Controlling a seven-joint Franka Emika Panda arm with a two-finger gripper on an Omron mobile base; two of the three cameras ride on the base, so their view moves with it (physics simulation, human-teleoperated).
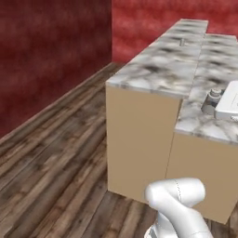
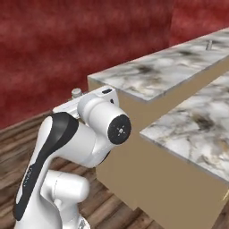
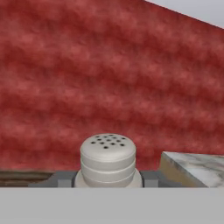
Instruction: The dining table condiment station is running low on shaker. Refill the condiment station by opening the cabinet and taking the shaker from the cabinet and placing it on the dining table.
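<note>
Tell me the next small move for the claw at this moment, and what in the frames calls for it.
Probably carry the shaker forward over the dining table before lowering. The hand view shows its perforated cap seated between the fingers of the claw, so it looks held, and a marble corner lies just ahead to the right. Another small shaker already stands far along the upper level.

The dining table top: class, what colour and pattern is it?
Grey-white veined marble on the dining table top, clearest in the left base view.

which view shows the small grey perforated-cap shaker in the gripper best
The hand view: the small grey perforated-cap shaker sits close and centred between the finger tips. The left base view and right base view show just its tiny cap.
</note>
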